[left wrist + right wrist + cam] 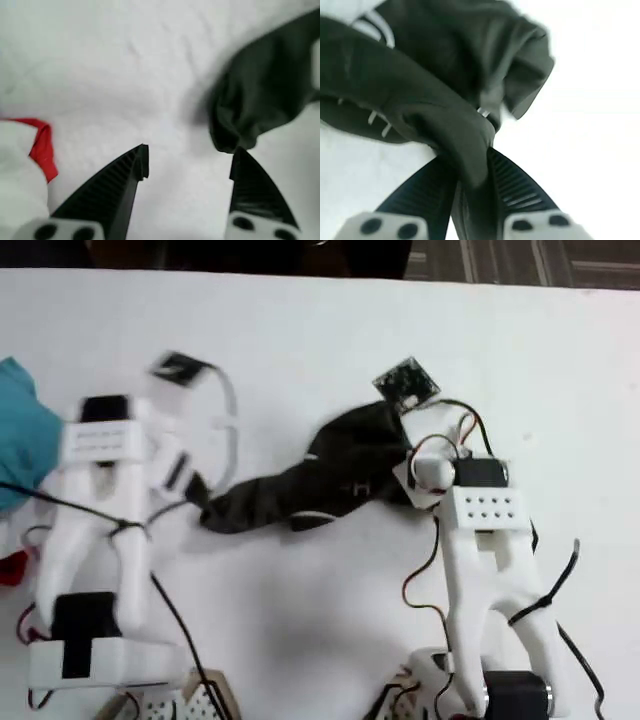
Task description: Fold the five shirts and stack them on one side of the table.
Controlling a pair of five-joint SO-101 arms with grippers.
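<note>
pinching the bunched black shirt [300,495] is the right gripper [467,162].

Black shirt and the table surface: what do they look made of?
Black shirt: soft, thin matte fabric, likely knit; it bunches and creases where the right gripper pinches it. Table: white matte covering, possibly cloth or paper; faint wrinkles show in the left wrist view.
</note>
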